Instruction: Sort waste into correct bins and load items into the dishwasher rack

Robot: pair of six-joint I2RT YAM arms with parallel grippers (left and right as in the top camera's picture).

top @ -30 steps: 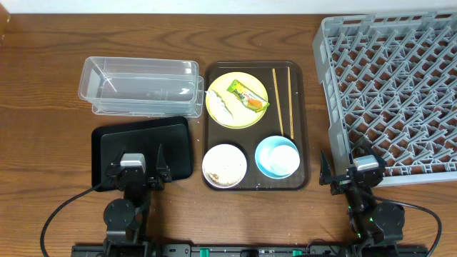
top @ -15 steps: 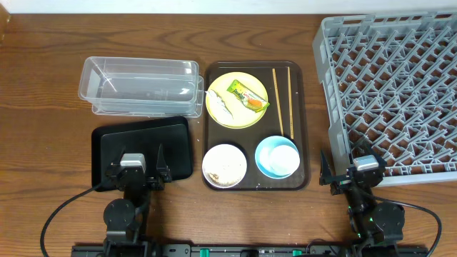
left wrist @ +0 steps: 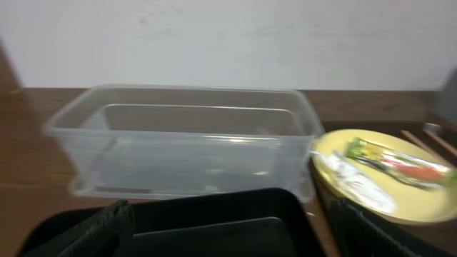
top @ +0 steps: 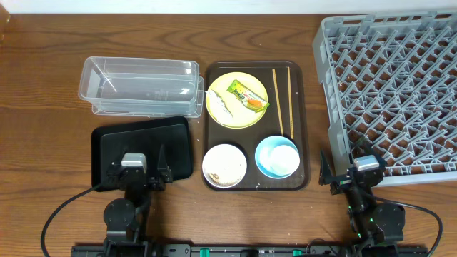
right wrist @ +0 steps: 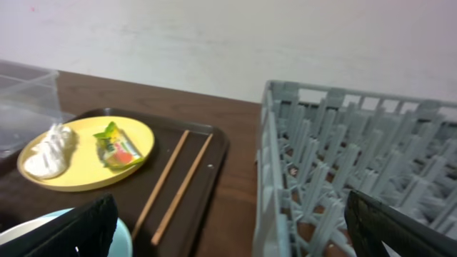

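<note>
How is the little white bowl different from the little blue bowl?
The small round white bowl is white, while the small round light blue bowl is pale blue. The white bowl holds beige rice-like scraps; the blue bowl shows none. The white bowl sits nearer the flat black tray, the blue bowl nearer the grey plastic rack. Both are round, upright and on the dark brown serving tray.

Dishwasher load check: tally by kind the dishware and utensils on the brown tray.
Plate: 1
Bowls: 2, white bowl and light blue bowl
White dish inside the light blue bowl: 1
Chopsticks: 2
Total: 6
</note>
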